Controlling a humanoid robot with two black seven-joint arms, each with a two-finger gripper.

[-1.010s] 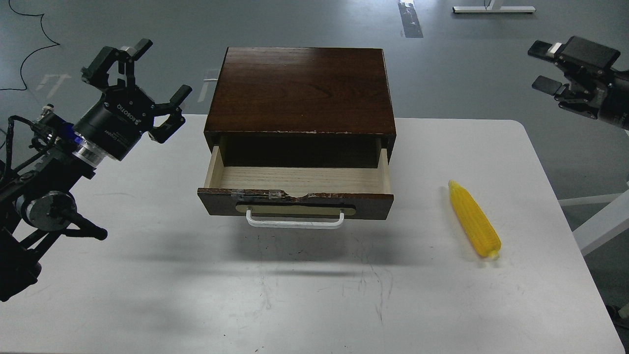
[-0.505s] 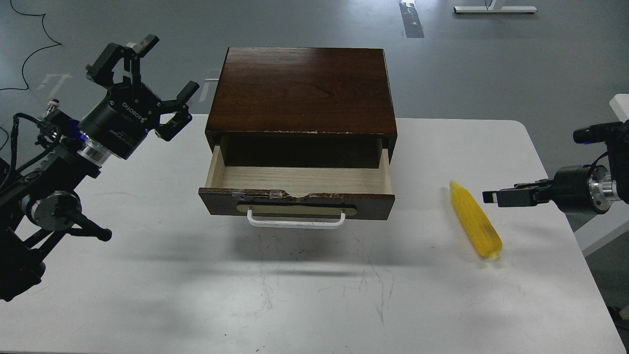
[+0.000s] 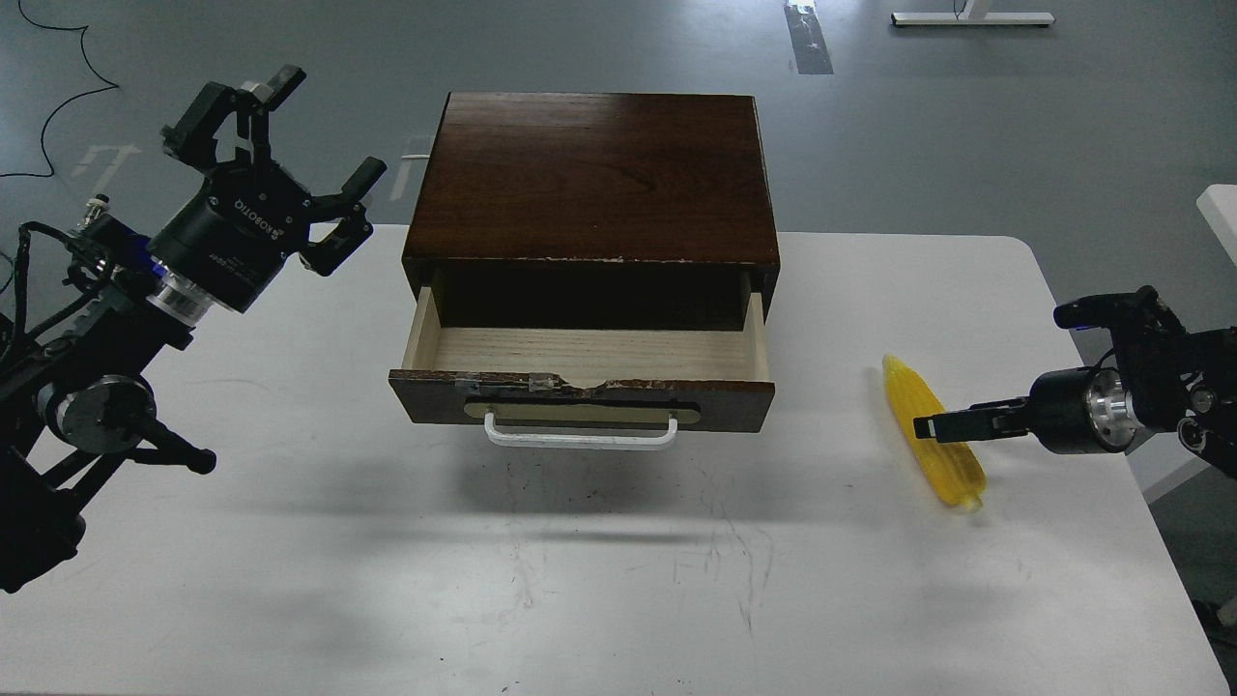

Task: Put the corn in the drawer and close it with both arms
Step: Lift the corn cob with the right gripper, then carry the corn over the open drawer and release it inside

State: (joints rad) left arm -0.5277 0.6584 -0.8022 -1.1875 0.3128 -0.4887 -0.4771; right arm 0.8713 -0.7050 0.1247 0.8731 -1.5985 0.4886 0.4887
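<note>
The yellow corn (image 3: 906, 391) lies on the white table (image 3: 580, 580) at the right, pointing away from me. The drawer (image 3: 580, 396) stands pulled open in the dark brown cabinet (image 3: 594, 174); its pale wood inside (image 3: 589, 353) is empty and its white handle (image 3: 580, 437) faces me. My right gripper (image 3: 930, 425) reaches in from the right, seen side-on, with its tip over the corn's middle; I cannot tell its fingers apart or whether it touches the corn. My left gripper (image 3: 280, 135) is open and empty, raised left of the cabinet.
The cabinet stands at the table's far middle. The table's right edge runs a short way to the right of the corn. A white stand (image 3: 971, 17) is on the floor at the far back.
My right gripper has come down and to the left, from high up at the far right to over the corn's middle. My left gripper has shifted only slightly. The corn and the drawer have not moved.
</note>
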